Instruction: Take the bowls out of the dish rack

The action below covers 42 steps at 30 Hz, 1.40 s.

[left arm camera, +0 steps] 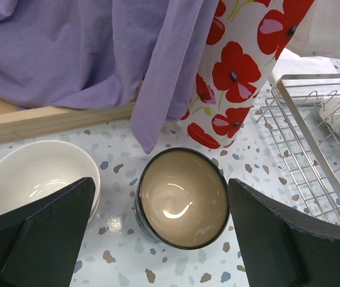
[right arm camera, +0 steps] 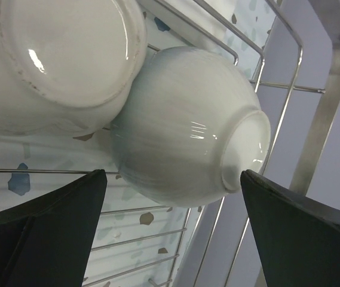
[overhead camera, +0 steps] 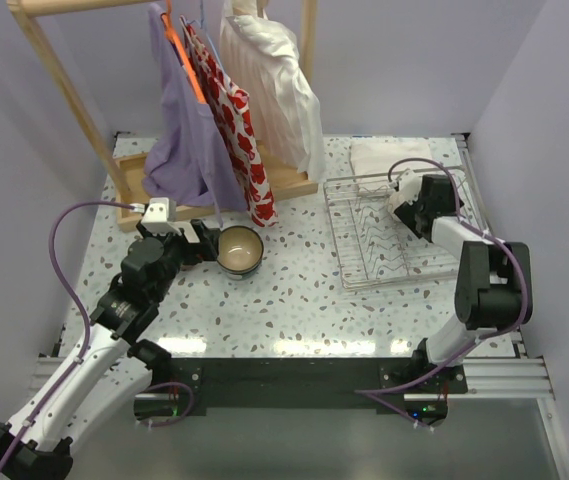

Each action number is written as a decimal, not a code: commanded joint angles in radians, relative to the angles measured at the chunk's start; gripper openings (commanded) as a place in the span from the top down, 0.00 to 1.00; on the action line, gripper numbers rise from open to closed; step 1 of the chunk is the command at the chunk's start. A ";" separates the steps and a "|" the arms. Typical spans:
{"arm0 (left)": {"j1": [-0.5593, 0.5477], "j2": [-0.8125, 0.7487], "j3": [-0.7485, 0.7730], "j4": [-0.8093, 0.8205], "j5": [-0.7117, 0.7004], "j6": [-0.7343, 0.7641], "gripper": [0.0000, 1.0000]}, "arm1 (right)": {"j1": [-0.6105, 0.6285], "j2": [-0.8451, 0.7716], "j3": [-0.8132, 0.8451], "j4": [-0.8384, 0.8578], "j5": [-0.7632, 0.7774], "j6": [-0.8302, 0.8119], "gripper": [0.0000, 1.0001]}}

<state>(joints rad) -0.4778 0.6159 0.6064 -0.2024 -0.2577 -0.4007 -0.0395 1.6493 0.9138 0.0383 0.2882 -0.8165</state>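
Note:
A dark-rimmed bowl with a beige inside (left arm camera: 183, 197) stands upright on the speckled table (overhead camera: 294, 290), left of the dish rack (overhead camera: 364, 270). My left gripper (left arm camera: 161, 185) hovers over it, open, one finger on each side and neither touching. A white bowl (left arm camera: 35, 173) sits just left of it, partly behind my left finger. In the rack, a ribbed white bowl (right arm camera: 181, 125) lies on its side against another white bowl (right arm camera: 62, 54). My right gripper (right arm camera: 172, 173) is open just below the ribbed bowl and holds nothing. From above, the right gripper (overhead camera: 404, 200) is over the rack's far end.
A wooden clothes stand (overhead camera: 64, 90) at the back left carries a purple garment (overhead camera: 189, 140), a red poppy cloth (overhead camera: 239, 120) and a white garment (overhead camera: 274, 80); its base board (overhead camera: 294, 185) lies just behind the bowls. A folded white cloth (overhead camera: 389, 155) lies behind the rack.

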 commanded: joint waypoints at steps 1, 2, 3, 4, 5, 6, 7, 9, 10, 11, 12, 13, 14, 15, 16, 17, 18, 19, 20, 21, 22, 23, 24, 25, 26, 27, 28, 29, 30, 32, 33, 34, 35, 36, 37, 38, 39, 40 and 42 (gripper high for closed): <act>0.010 0.002 -0.011 0.038 -0.008 0.010 0.02 | 0.004 0.026 0.016 0.015 -0.020 -0.013 0.01; 0.008 0.002 -0.011 0.037 -0.008 0.010 0.02 | 0.004 0.026 0.014 0.026 -0.012 -0.010 0.01; 0.008 0.004 -0.010 0.038 -0.008 0.010 0.02 | 0.004 0.026 0.011 0.035 -0.009 -0.012 0.01; 0.010 0.004 -0.011 0.038 -0.008 0.010 0.02 | 0.006 0.029 0.010 0.040 -0.009 -0.010 0.01; 0.008 0.004 -0.011 0.037 -0.008 0.010 0.02 | 0.006 0.029 0.008 0.049 -0.008 -0.010 0.01; 0.008 0.005 -0.011 0.038 -0.008 0.010 0.02 | 0.006 0.029 0.004 0.060 -0.004 -0.007 0.01; 0.008 0.004 -0.011 0.037 -0.008 0.010 0.02 | 0.007 0.030 0.002 0.064 -0.003 -0.006 0.01; 0.010 0.005 -0.010 0.037 -0.008 0.008 0.02 | 0.009 0.024 -0.001 0.075 -0.003 -0.003 0.01; 0.008 0.007 -0.010 0.038 -0.008 0.008 0.02 | 0.010 0.023 -0.003 0.080 0.005 0.000 0.01; 0.008 0.007 -0.010 0.037 -0.008 0.008 0.02 | 0.010 0.021 -0.003 0.080 0.005 0.002 0.01; 0.008 0.007 -0.011 0.037 -0.008 0.008 0.02 | 0.012 0.012 0.000 0.077 0.002 0.007 0.01; 0.008 0.008 -0.011 0.037 -0.008 0.008 0.02 | 0.013 0.006 0.002 0.078 0.003 0.010 0.01; 0.010 0.010 -0.011 0.037 -0.008 0.008 0.02 | 0.015 0.003 0.003 0.080 0.003 0.011 0.01; 0.008 0.011 -0.010 0.038 -0.006 0.007 0.02 | 0.015 -0.003 0.000 0.093 0.006 0.010 0.01; 0.008 0.010 -0.011 0.038 -0.006 0.008 0.02 | 0.015 -0.003 -0.004 0.104 0.012 0.010 0.01; 0.008 0.010 -0.011 0.038 -0.006 0.008 0.02 | 0.015 -0.002 -0.007 0.113 0.015 0.007 0.01; 0.010 0.011 -0.011 0.038 -0.006 0.008 0.02 | 0.015 0.000 -0.009 0.117 0.016 0.002 0.01; 0.008 0.012 -0.011 0.038 -0.005 0.007 0.02 | 0.015 0.010 -0.009 0.115 0.014 -0.001 0.01; 0.008 0.012 -0.011 0.038 -0.005 0.008 0.02 | 0.016 0.018 -0.009 0.115 0.014 -0.003 0.01; 0.008 0.012 -0.010 0.038 -0.005 0.007 0.02 | 0.018 0.024 -0.009 0.117 0.017 0.000 0.01; 0.008 0.012 -0.011 0.037 -0.005 0.008 0.02 | 0.018 0.036 -0.010 0.118 0.017 -0.001 0.01; 0.008 0.013 -0.010 0.037 -0.005 0.008 0.02 | 0.020 0.043 -0.009 0.117 0.020 0.000 0.01; 0.010 0.013 -0.010 0.037 -0.006 0.008 0.02 | 0.021 0.047 -0.007 0.115 0.022 0.000 0.01; 0.008 0.013 -0.011 0.037 -0.006 0.008 0.02 | 0.021 0.059 -0.007 0.115 0.023 0.002 0.01; 0.010 0.013 -0.011 0.038 -0.006 0.008 0.02 | 0.021 0.063 -0.010 0.115 0.026 0.000 0.01; 0.008 0.016 -0.011 0.038 -0.006 0.008 0.02 | 0.021 0.069 -0.012 0.123 0.037 0.002 0.01; 0.008 0.015 -0.011 0.037 -0.006 0.007 0.02 | 0.021 0.075 -0.013 0.127 0.039 0.002 0.01; 0.010 0.015 -0.011 0.038 -0.006 0.008 0.02 | 0.021 0.081 -0.016 0.127 0.042 0.000 0.01; 0.008 0.016 -0.011 0.037 -0.006 0.008 0.02 | 0.021 0.084 -0.016 0.133 0.049 0.004 0.01; 0.008 0.016 -0.011 0.038 -0.006 0.008 0.02 | 0.021 0.095 -0.019 0.140 0.060 0.008 0.01; 0.008 0.016 -0.011 0.037 -0.006 0.008 0.02 | 0.021 0.096 -0.018 0.141 0.066 0.010 0.01; 0.010 0.016 -0.011 0.037 -0.006 0.008 0.02 | 0.021 0.099 -0.019 0.141 0.075 0.010 0.01; 0.008 0.016 -0.010 0.037 -0.006 0.007 0.02 | 0.021 0.102 -0.023 0.144 0.080 0.010 0.01; 0.008 0.016 -0.011 0.037 -0.006 0.008 0.02 | 0.021 0.104 -0.027 0.155 0.085 0.011 0.01; 0.010 0.016 -0.011 0.038 -0.006 0.008 0.02 | 0.021 0.104 -0.030 0.163 0.101 0.008 0.01; 0.010 0.016 -0.011 0.037 -0.006 0.007 0.02 | 0.021 0.106 -0.038 0.167 0.107 0.004 0.01; 0.008 0.016 -0.010 0.037 -0.006 0.007 0.02 | 0.021 0.110 -0.041 0.179 0.115 -0.006 0.01; 0.008 0.015 -0.011 0.037 -0.006 0.007 0.02 | 0.021 0.112 -0.046 0.192 0.129 -0.009 0.01; 0.010 0.013 -0.010 0.037 -0.006 0.007 0.02 | 0.023 0.118 -0.064 0.233 0.167 -0.018 0.01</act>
<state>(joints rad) -0.4774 0.6312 0.5961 -0.2028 -0.2577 -0.4011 -0.0116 1.7309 0.8902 0.2123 0.3782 -0.8246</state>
